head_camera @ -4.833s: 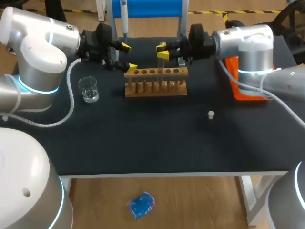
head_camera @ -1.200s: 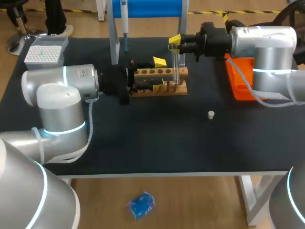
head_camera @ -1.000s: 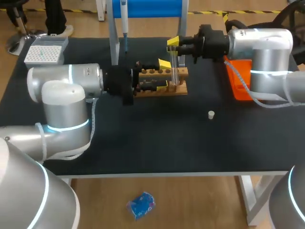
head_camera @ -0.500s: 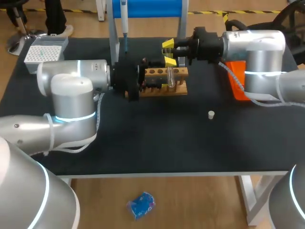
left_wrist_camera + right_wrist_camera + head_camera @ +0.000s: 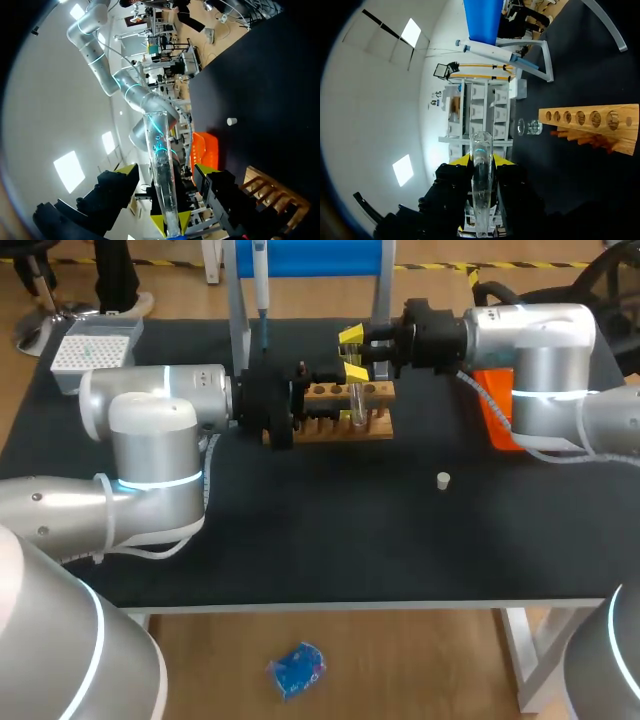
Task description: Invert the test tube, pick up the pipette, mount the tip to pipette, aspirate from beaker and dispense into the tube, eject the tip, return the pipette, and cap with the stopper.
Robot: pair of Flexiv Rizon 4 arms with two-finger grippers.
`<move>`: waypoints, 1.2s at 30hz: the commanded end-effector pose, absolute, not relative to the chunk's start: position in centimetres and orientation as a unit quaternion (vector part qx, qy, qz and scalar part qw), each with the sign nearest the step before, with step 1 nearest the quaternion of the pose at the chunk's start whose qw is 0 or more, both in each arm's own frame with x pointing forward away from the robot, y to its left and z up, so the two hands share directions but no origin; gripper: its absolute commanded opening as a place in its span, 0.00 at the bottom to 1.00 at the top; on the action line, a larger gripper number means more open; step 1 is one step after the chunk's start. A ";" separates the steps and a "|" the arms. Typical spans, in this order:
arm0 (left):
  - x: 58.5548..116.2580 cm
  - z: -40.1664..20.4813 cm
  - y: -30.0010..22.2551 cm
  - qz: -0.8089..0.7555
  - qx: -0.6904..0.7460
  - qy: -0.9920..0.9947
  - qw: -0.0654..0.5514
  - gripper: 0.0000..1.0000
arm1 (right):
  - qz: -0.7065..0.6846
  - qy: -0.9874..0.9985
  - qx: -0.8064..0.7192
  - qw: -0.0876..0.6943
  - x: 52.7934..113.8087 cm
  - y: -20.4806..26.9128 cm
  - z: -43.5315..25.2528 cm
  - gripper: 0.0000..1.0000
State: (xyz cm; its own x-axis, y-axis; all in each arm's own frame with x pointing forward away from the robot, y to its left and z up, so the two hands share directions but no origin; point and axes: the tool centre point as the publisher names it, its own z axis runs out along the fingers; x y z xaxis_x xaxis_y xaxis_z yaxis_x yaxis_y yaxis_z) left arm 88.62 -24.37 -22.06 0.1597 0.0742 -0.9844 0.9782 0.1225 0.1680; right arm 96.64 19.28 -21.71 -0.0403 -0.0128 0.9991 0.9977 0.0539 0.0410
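A clear test tube (image 5: 355,400) stands upright over the wooden rack (image 5: 330,412), and my right gripper (image 5: 352,352) is shut on its upper part. In the right wrist view the tube (image 5: 482,145) runs out between that gripper's (image 5: 482,162) yellow tips. My left gripper (image 5: 335,380) sits beside the rack's left end. Its wrist view shows the tube (image 5: 162,165) between its own fingers (image 5: 125,172) with a gap on each side, so my left gripper (image 5: 166,172) is open. The pipette (image 5: 260,280) hangs on its stand. The white stopper (image 5: 443,479) lies on the mat.
A tip box (image 5: 92,352) sits at the far left and an orange bin (image 5: 497,410) under my right arm. The glass beaker (image 5: 528,127) stands past the rack's end; my left arm hides it in the head view. The stand's legs rise behind the rack.
My left arm has swung right to the rack and brought its fingers around the tube, and they have narrowed. My right gripper has shifted slightly right with the tube.
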 end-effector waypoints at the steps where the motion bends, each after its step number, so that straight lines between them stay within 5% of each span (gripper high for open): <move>1: 88.7 -22.0 -24.6 -0.408 0.523 0.505 0.552 0.64 | -0.497 -0.523 -0.472 0.506 96.7 19.2 -21.7 0.00; 7: 88.4 -22.0 -24.7 -0.411 0.523 0.509 0.547 0.51 | -0.500 -0.522 -0.472 0.505 96.8 19.1 -21.8 0.00; 20: 88.3 -22.2 -25.0 -0.419 0.516 0.515 0.541 0.47 | -0.502 -0.521 -0.474 0.503 96.8 19.1 -21.9 0.00; 24: 88.2 -22.2 -25.0 -0.421 0.514 0.515 0.541 0.23 | -0.502 -0.520 -0.474 0.502 96.8 19.1 -21.9 0.00; 26: 88.2 -22.3 -25.0 -0.421 0.513 0.517 0.541 0.00 | -0.502 -0.521 -0.474 0.502 96.8 19.1 -22.0 0.00; 35: 88.2 -22.3 -24.9 -0.421 0.512 0.520 0.538 0.00 | -0.500 -0.522 -0.473 0.503 96.8 19.2 -22.0 0.00; 36: 88.2 -22.3 -24.9 -0.421 0.512 0.520 0.538 0.00 | -0.499 -0.520 -0.474 0.505 96.8 19.2 -22.0 0.13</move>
